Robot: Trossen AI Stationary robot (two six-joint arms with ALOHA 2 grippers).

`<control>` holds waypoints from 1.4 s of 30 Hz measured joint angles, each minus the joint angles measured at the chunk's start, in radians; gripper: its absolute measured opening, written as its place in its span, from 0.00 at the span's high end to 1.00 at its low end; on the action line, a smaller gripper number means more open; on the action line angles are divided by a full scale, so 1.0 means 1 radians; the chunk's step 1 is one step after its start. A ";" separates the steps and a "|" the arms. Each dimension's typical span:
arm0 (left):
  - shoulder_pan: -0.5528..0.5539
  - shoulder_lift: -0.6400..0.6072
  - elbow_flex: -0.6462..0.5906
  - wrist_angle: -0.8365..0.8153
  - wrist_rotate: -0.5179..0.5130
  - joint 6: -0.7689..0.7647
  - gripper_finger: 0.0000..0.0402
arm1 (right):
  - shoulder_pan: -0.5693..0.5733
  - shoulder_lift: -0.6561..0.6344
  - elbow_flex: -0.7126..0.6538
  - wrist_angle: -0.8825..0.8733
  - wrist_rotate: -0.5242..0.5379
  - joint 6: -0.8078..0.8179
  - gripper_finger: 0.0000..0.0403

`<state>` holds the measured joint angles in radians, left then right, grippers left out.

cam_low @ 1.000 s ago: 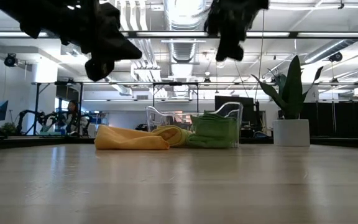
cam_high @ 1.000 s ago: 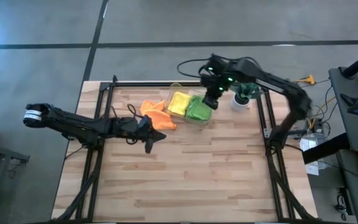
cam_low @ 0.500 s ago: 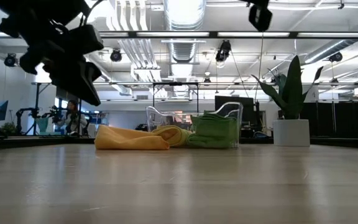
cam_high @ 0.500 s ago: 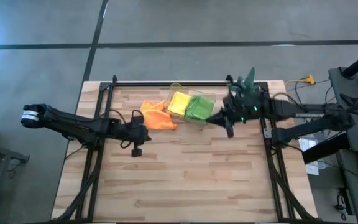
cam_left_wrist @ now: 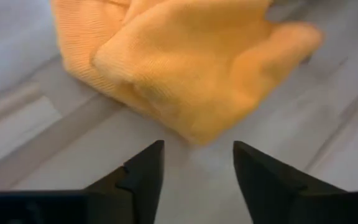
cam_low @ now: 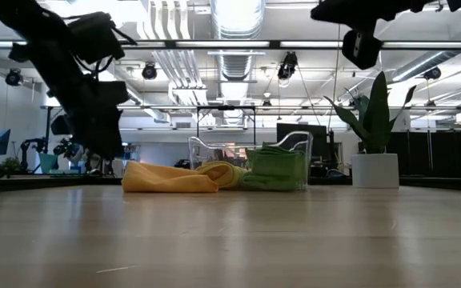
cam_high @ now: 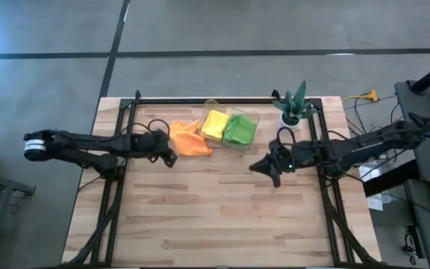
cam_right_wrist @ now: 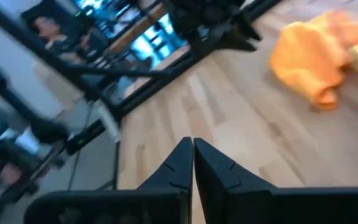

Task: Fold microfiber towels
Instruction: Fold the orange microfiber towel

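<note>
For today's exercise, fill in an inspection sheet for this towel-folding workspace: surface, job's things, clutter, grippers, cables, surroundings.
Surface: wooden table, bare across its near part.
Job's things: orange towel crumpled on the table; yellow towel and green towel in a clear bin.
Clutter: potted plant at the table's far right corner.
Grippers: left gripper open, just short of the orange towel; right gripper shut, holding nothing, over the table's right side.
Cables: loops along both arms; loose cables off the table's right edge.
Surroundings: grey floor; equipment to the right.
</note>
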<state>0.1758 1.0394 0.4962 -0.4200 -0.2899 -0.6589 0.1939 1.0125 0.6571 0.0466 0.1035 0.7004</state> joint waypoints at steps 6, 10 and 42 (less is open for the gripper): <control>0.101 0.075 -0.059 0.177 0.114 -0.084 0.47 | 0.000 0.037 -0.006 -0.006 0.109 0.040 0.98; 0.158 0.165 -0.084 0.304 0.197 -0.132 0.47 | 0.000 0.061 -0.004 -0.005 0.108 0.040 0.98; -0.166 -0.074 0.073 0.462 0.429 -0.173 1.00 | 0.018 0.059 0.009 0.002 0.096 -0.005 0.98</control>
<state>0.0098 0.9657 0.5690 0.0424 0.1390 -0.8322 0.2115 1.0714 0.6662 0.0488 0.1997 0.6951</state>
